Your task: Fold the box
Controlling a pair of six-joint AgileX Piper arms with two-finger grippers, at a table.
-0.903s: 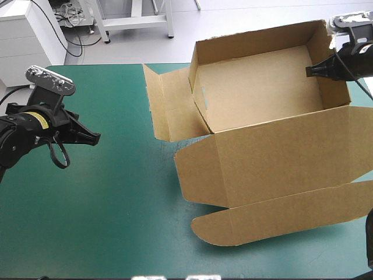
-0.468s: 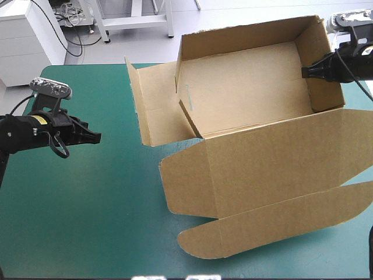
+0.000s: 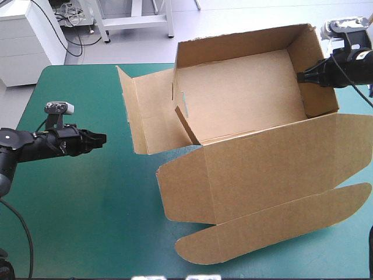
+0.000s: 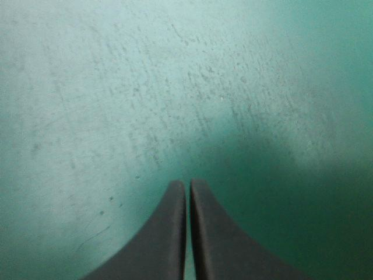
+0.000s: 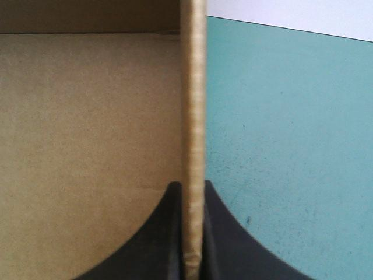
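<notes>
Looking down from the high view, we see the brown box [image 3: 239,99] as an open tray on the counter's [image 3: 87,204] far right part, lid flat toward the near edge. Right gripper [image 3: 302,77] pinches its right wall; left gripper [image 3: 101,138] sits well apart to the left. Left wrist view: black fingers [image 4: 172,233] pressed together, empty, only teal-green cover [image 4: 175,87] ahead. Right wrist view: we see the fingers clamped on the wall's edge.

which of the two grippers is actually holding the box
The right gripper: its fingers are shut on the box, one side wall's edge between them. The left gripper is shut on nothing, over bare teal-green cover.
</notes>
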